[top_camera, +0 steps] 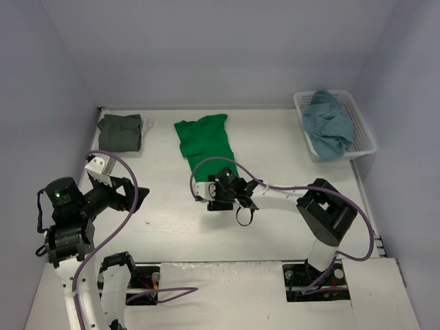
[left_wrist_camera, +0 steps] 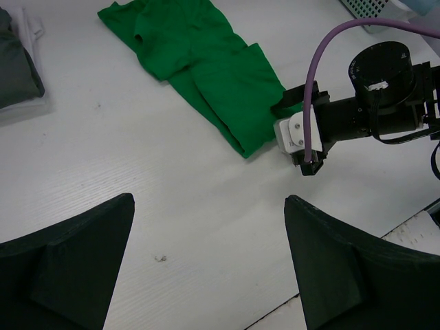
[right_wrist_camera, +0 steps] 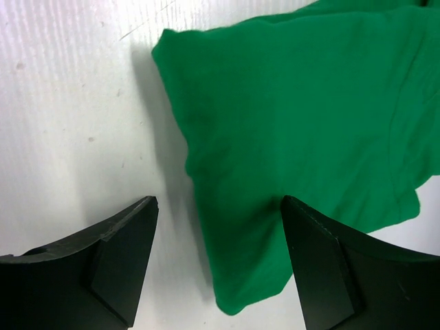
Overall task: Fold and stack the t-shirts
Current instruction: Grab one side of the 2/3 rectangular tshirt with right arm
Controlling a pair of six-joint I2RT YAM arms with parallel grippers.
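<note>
White table (top_camera: 289, 158), bright green cloth t-shirt (right_wrist_camera: 295, 124): your right gripper (right_wrist_camera: 216, 206) hangs partly open over its hem corner, left gripper (left_wrist_camera: 206, 203) open too. Catch every layer before pinching.

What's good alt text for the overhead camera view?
The open right gripper is poised over the near end of a green t-shirt on a white table. A folded olive-grey shirt lies far left; a blue shirt sits in a basket.

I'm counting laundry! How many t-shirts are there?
3: a green shirt mid-table, a grey shirt folded far left, a blue shirt in the basket. More could hide underneath.
</note>
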